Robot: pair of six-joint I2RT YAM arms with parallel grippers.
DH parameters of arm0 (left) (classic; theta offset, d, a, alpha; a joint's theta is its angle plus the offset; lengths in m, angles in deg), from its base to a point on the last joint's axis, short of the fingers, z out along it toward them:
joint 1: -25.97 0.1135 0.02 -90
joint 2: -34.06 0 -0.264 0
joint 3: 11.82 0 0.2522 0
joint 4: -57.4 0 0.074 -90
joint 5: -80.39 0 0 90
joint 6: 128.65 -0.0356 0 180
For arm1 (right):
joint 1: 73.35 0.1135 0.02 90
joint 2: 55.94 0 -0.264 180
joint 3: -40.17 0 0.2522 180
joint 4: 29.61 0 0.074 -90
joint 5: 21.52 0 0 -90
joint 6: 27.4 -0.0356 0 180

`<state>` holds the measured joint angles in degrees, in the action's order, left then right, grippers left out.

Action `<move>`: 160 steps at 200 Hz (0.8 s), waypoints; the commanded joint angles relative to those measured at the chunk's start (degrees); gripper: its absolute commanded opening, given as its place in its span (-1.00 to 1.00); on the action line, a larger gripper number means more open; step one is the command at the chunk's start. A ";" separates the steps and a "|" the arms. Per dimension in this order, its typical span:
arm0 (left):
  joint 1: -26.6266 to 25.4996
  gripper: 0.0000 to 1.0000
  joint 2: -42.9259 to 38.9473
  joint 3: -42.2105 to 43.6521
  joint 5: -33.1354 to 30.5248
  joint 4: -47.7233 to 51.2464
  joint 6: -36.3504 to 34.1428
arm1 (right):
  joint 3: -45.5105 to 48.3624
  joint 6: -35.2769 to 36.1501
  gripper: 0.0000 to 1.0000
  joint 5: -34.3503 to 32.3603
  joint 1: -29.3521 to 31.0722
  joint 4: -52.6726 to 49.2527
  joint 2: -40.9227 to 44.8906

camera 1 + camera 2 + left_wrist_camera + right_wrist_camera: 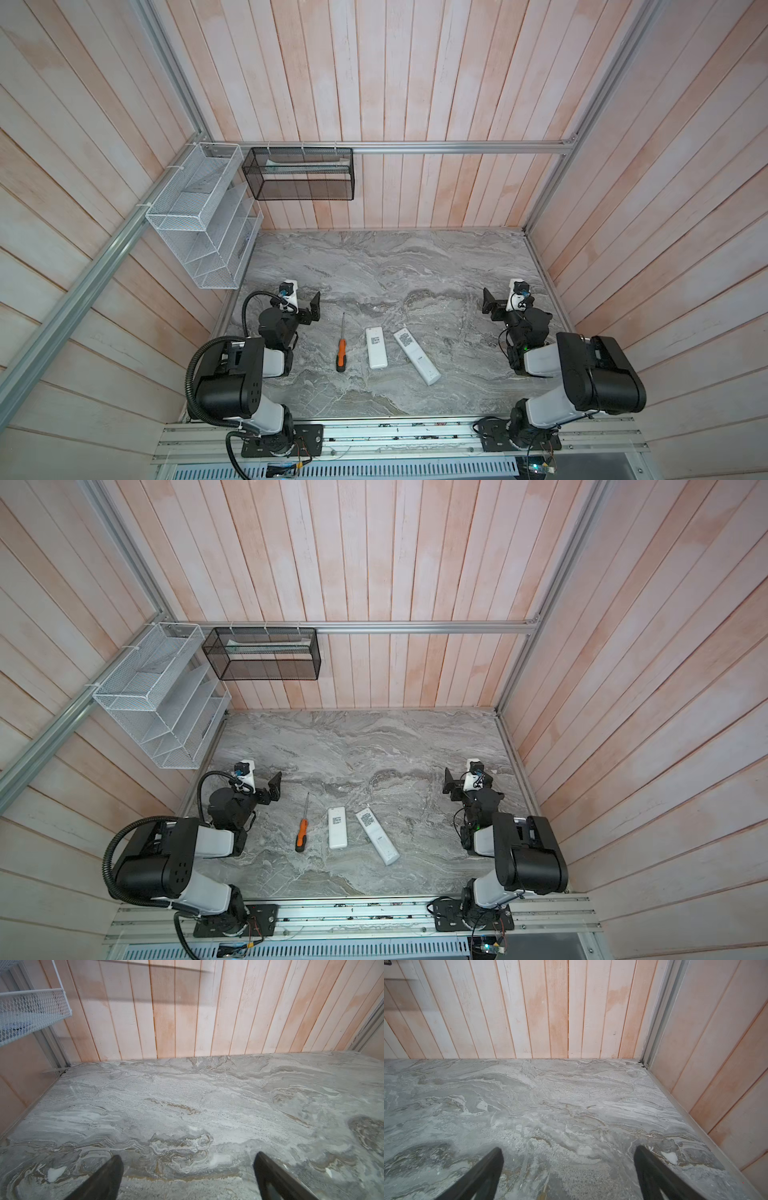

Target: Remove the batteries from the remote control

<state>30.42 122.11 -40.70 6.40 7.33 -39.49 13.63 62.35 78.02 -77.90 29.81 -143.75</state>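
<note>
Two white remotes are lying on the grey marble counter (415, 266), between the two arms and closer to the edge where the arm bases are mounted than to the back wall. The shorter remote control (376, 348) is lying almost square to that edge. The longer remote control (417, 356) is lying slanted just to its right, and the two are not touching. Both are showing a face with a printed label. The batteries are not showing in any view, so whether they are sitting inside cannot be told. An orange-handled screwdriver (341, 348) is lying near the left side of the shorter remote control, apart from it, with its shaft pointing toward the back wall.

The left gripper (312, 308) is pointing toward the back wall near the counter's left edge. Its jaws are standing wide apart and holding nothing, and its dark fingers (108, 1176) are framing bare marble. The right gripper (490, 305) is sitting near the right edge, likewise spread wide and empty, with its fingers (485, 1172) over bare marble. Both are well apart from the remotes. A white wire rack (195, 224) and a black mesh basket (299, 174) are hanging from the rails above the back left corner.
</note>
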 commanded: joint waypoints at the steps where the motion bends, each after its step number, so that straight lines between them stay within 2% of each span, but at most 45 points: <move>1: 0.16 1.00 0.23 -0.97 -0.27 -0.48 0.23 | 0.49 -0.63 0.96 0.39 -0.27 1.64 -0.69; 160: 0.13 1.00 0.24 -0.97 -0.26 -0.55 0.22 | -0.05 0.08 0.96 0.81 -0.28 -0.32 -0.08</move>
<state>30.42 122.11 -40.72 6.40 7.33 -39.49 13.63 62.39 78.05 -77.90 29.81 -143.82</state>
